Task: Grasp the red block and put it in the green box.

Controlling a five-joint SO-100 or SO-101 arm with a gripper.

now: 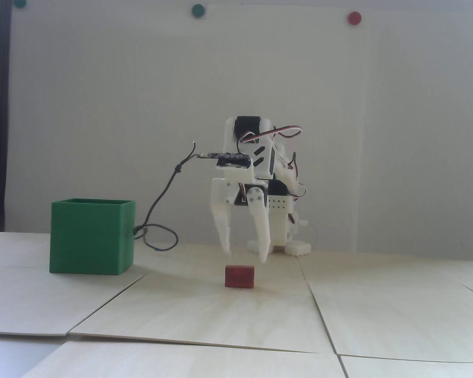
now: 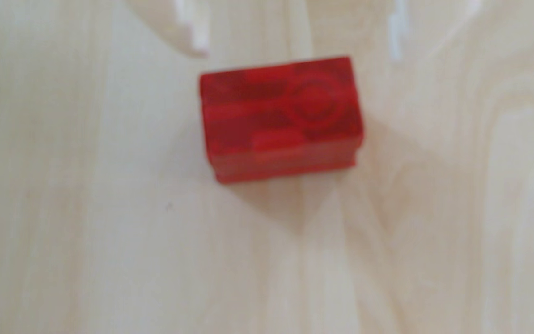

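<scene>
The block [image 1: 240, 276] sits on the pale wooden bench [image 1: 378, 315], well to the right of the green box [image 1: 90, 240] in the fixed view, with the gripper [image 1: 246, 256] poised just above it, jaws spread wide and empty. It looks small, hard and light, likely printed plastic, so it should not crush or sag. In the wrist view the block [image 2: 280, 118] lies lengthwise between the two fingertips [image 2: 200, 48]; closing on its short ends seems the natural hold, though smooth faces may slip.
</scene>
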